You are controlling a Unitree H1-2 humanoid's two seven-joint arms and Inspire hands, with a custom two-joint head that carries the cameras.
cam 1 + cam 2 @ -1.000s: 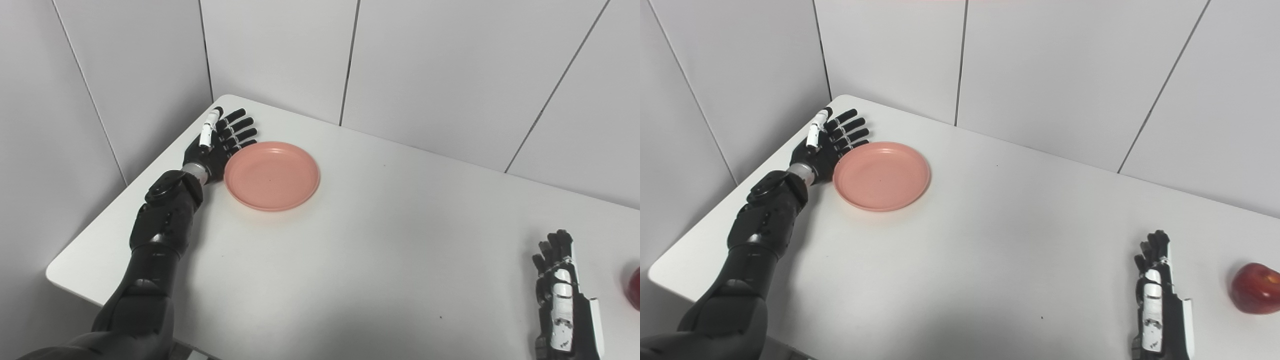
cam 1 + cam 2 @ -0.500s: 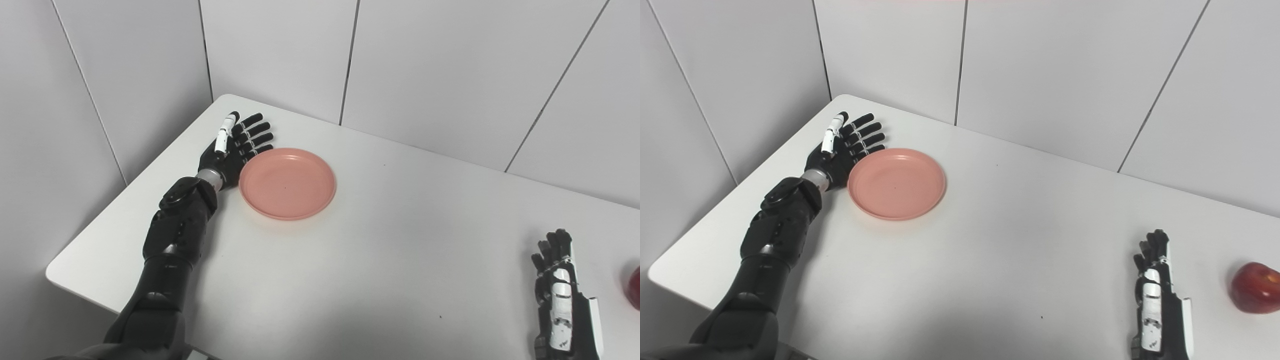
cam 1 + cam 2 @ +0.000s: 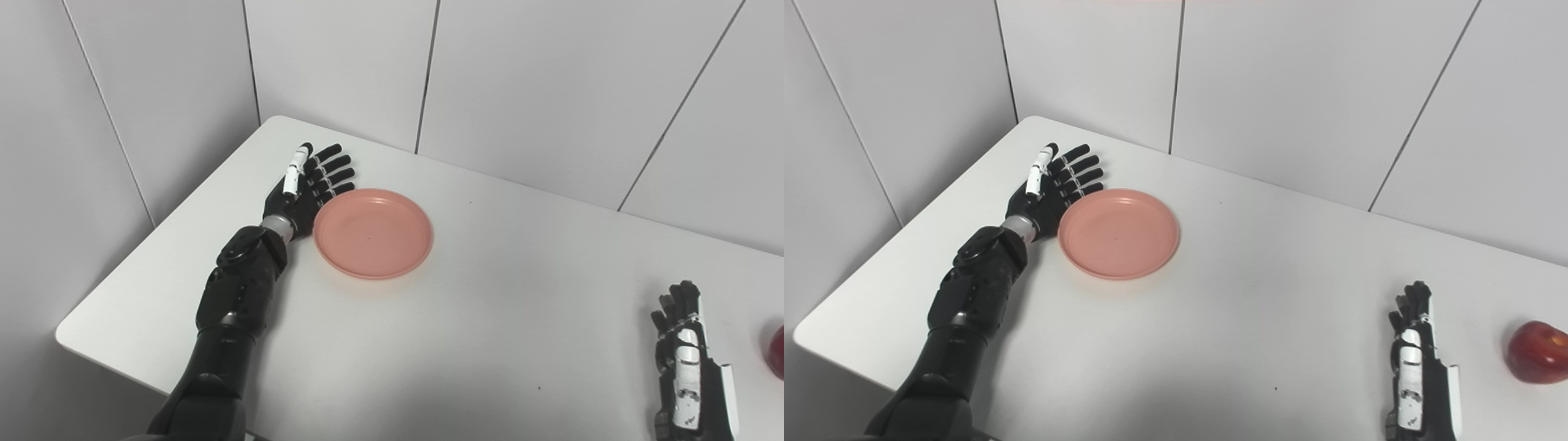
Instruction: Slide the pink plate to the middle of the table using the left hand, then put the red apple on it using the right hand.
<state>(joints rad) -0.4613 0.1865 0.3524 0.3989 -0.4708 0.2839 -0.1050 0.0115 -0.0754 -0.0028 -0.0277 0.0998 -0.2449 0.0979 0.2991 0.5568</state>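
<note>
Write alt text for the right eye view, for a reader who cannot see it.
A black robot left hand, fingers spread flat, presses against the left rim of an empty pink plate on a white table. At the table's near right, the right hand rests idle beside a red apple, not touching it.

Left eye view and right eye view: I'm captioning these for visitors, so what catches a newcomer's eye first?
The pink plate stands out on the white table, left of the middle, with the black left hand open against its left rim. At the far right lies a red apple, beside the right hand, which holds nothing.
</note>
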